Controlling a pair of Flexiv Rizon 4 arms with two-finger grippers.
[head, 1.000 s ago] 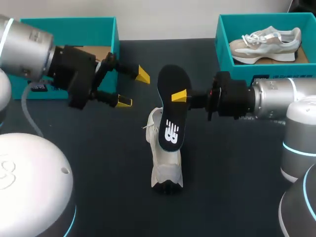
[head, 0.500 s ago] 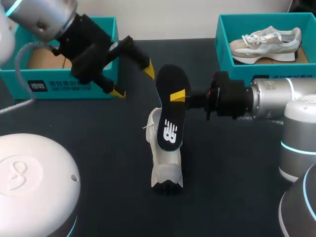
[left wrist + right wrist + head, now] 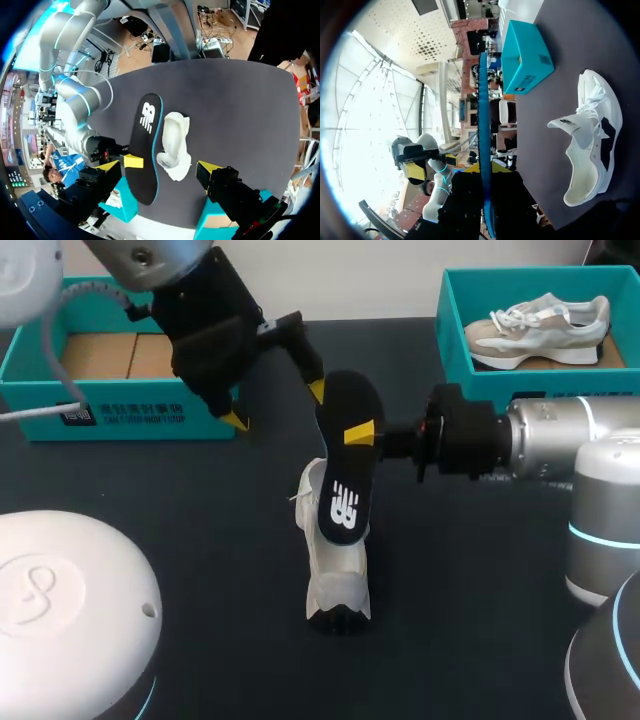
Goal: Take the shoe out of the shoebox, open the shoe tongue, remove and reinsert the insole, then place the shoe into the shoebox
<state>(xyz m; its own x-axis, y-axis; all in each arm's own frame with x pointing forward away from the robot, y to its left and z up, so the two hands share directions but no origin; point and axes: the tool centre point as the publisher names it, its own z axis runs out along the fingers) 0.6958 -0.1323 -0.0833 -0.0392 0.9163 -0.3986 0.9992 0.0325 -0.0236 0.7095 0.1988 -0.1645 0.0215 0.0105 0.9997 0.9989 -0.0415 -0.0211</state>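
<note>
Clamping the black foam insole with teal edge (image 3: 343, 485) between the right gripper (image 3: 362, 432) fingers, forearm stretched level in from the side. Holding it tilted over the white mesh sneaker (image 3: 335, 575) resting mid-way on the dark table (image 3: 200, 510). Hovering just beside the insole's upper end with the left gripper (image 3: 276, 406) spread wide, wrist angled down near the teal cardboard shoebox (image 3: 140, 420)

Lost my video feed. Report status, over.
Right claw shut on flat black insole, raised above white lace-up sneaker lying on dark table. Left claw open, one tip close beside insole's far end.
</note>
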